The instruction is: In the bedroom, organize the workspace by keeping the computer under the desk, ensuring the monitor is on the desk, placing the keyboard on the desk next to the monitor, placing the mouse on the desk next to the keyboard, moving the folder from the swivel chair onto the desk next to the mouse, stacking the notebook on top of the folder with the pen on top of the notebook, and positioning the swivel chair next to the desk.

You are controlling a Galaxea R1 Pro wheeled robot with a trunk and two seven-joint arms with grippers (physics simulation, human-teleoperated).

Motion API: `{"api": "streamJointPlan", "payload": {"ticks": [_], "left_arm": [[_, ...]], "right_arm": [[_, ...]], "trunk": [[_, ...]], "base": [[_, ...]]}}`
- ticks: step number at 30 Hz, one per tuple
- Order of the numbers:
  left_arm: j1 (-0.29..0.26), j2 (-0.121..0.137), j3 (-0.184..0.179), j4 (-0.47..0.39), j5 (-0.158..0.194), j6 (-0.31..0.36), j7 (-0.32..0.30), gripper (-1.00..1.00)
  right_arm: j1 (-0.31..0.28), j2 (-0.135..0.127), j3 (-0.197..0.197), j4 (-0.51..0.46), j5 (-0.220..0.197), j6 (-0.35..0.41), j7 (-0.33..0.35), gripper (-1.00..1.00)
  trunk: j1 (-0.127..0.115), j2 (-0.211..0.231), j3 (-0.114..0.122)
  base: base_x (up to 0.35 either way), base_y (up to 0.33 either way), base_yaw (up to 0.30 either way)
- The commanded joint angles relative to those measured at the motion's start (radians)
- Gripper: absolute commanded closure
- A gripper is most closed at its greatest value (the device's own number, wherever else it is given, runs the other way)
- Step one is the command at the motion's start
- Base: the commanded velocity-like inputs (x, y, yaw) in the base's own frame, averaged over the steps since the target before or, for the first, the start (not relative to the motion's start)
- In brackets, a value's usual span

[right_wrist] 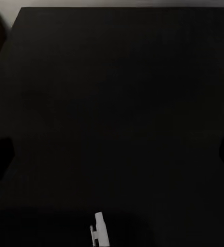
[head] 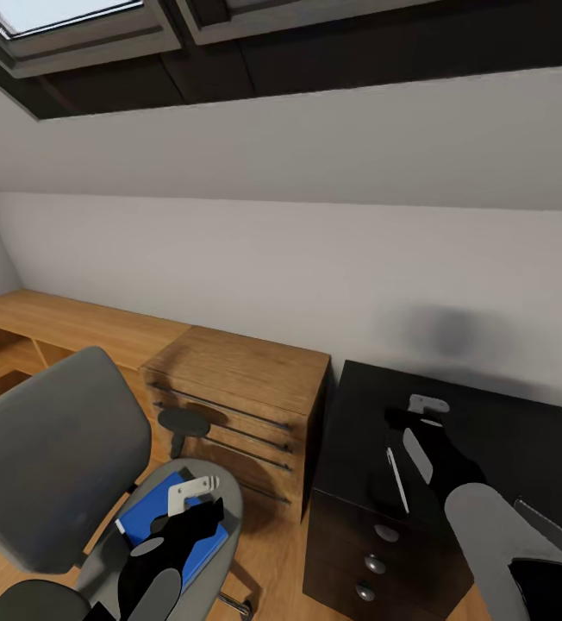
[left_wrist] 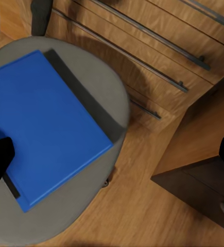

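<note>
Your left gripper (head: 196, 500) hovers with jaws spread wide over the flat bright blue folder (left_wrist: 42, 126), which lies on the grey padded seat of the swivel chair (head: 48, 466) beside a light wooden chest with long bar handles (head: 238, 405). Your right gripper (head: 419, 414) hangs over the black desk with silver-knobbed drawers (head: 522, 440), fingers parted and empty, near a thin white pen (head: 398, 479) lying on the desktop.
</note>
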State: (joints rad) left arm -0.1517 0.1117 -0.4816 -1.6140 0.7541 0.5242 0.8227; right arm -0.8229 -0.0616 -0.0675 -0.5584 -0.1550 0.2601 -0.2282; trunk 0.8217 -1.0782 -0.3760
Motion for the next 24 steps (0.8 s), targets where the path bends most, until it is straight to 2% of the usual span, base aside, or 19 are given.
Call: {"api": "streamJointPlan", "payload": {"ticks": [1, 2, 4, 6, 9, 11, 12, 14, 21, 22, 24], "left_arm": [[-0.001, 0.001, -0.002, -0.001, 0.007, 0.002, 0.009, -1.00], [-0.001, 0.001, -0.002, -0.001, 0.007, 0.002, 0.009, -1.00], [-0.001, 0.001, -0.003, -0.002, 0.006, 0.001, 0.009, -1.00], [-0.001, 0.001, -0.004, -0.002, 0.006, 0.001, 0.009, -1.00], [-0.001, 0.000, -0.005, -0.003, 0.005, -0.002, 0.009, -1.00], [-0.001, 0.000, -0.006, -0.004, 0.005, -0.003, 0.009, -1.00], [-0.001, 0.001, -0.006, -0.004, 0.004, -0.004, 0.009, -1.00], [-0.001, 0.001, -0.006, -0.004, 0.004, -0.005, 0.009, -1.00], [-0.002, 0.002, -0.005, -0.004, 0.003, -0.006, 0.009, -1.00], [-0.001, 0.004, -0.005, -0.004, 0.003, -0.007, 0.009, -1.00], [-0.001, 0.005, -0.005, -0.004, 0.002, -0.007, 0.009, -1.00]], "right_arm": [[0.002, 0.001, 0.002, -0.052, -0.011, 0.044, -0.005, -1.00], [0.004, 0.003, 0.002, -0.080, -0.011, 0.060, -0.005, -1.00], [0.032, 0.014, 0.001, -0.197, -0.012, 0.116, -0.005, -1.00], [0.059, 0.020, 0.001, -0.257, -0.014, 0.143, -0.005, -1.00], [0.137, 0.031, 0.002, -0.416, -0.026, 0.214, -0.005, -1.00], [0.165, 0.034, 0.002, -0.477, -0.029, 0.239, -0.005, -1.00], [0.201, 0.040, 0.003, -0.550, -0.032, 0.267, -0.005, -1.00], [0.229, 0.045, 0.003, -0.604, -0.036, 0.287, -0.005, -1.00], [0.247, 0.053, 0.006, -0.640, -0.039, 0.298, -0.005, -1.00], [0.249, 0.064, 0.009, -0.647, -0.040, 0.298, -0.002, -1.00], [0.249, 0.067, 0.009, -0.647, -0.040, 0.298, -0.002, -1.00]], "trunk": [[0.000, -0.001, -0.001], [0.000, -0.001, -0.001], [0.000, -0.001, -0.001], [0.000, -0.001, -0.001], [0.000, -0.001, -0.001], [0.000, -0.001, -0.001], [0.000, -0.001, -0.001], [0.000, -0.001, -0.001], [0.000, -0.001, -0.001], [0.000, -0.001, -0.001], [0.000, -0.001, -0.001]], "base": [[0.000, 0.000, 0.000], [0.000, 0.000, 0.000], [0.000, 0.000, 0.000], [0.000, 0.000, 0.000], [0.000, 0.000, 0.000], [0.000, 0.000, 0.000], [0.000, 0.000, 0.000], [0.000, 0.000, 0.000], [0.000, 0.000, 0.000], [0.000, 0.000, 0.000], [0.000, 0.000, 0.000]]}}
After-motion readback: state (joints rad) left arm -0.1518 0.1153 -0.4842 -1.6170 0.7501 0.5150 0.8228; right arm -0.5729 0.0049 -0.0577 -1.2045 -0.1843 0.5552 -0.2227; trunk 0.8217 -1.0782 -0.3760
